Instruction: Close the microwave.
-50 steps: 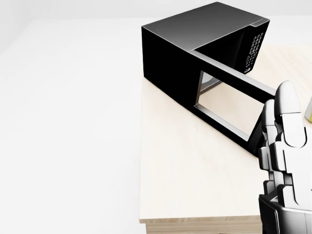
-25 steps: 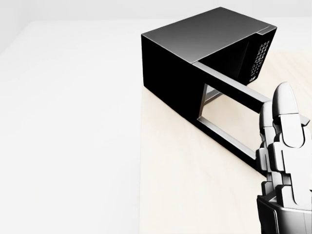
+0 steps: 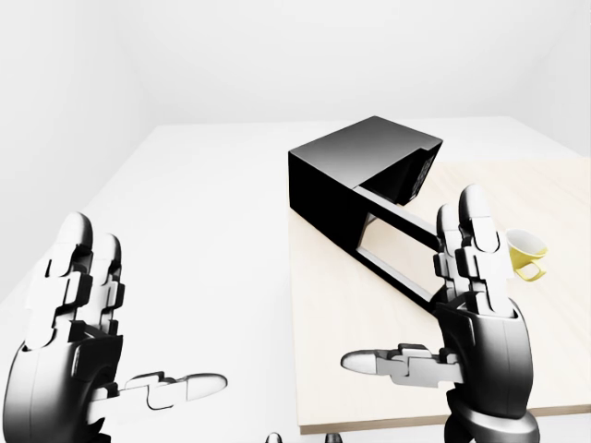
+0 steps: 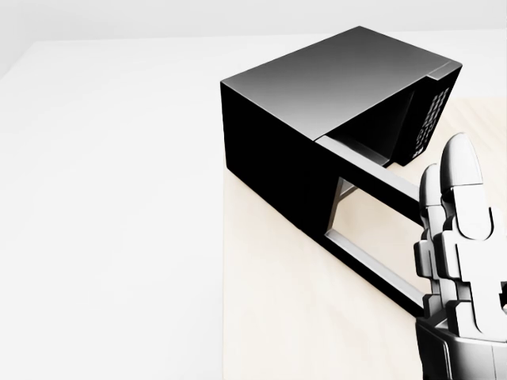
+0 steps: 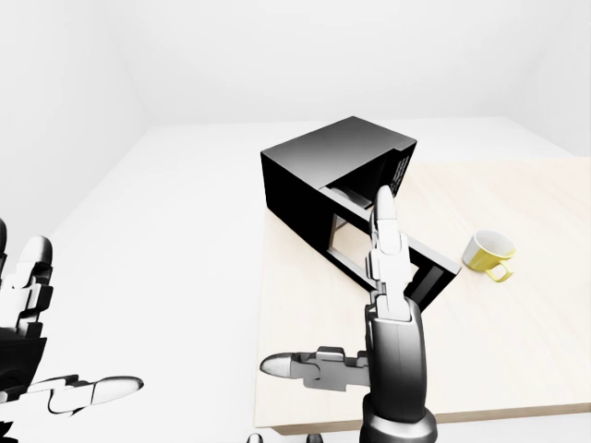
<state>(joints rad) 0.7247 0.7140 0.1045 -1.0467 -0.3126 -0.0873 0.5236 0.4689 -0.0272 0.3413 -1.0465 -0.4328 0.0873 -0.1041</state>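
The black microwave [image 3: 351, 166] stands on the left part of a light wooden table [image 3: 369, 369]. Its door [image 3: 399, 257] is swung wide open and points toward the bottom right of the left-eye view. My right hand [image 3: 454, 305] is open, fingers straight up and thumb stretched left, raised in front of the door, nearer the camera. In the head view the hand [image 4: 463, 237] covers the door's [image 4: 372, 265] outer edge. My left hand [image 3: 102, 341] is open and empty at the lower left, far from the microwave.
A yellow mug [image 5: 488, 251] stands on the table to the right of the open door. The table's near edge [image 5: 416, 420] runs along the bottom of the right-eye view. White floor [image 3: 203, 231] lies to the left of the table.
The whole head view has shifted: the microwave sits lower and looks larger, so the camera has moved. My right hand keeps its place in front of the door. The door still stands open.
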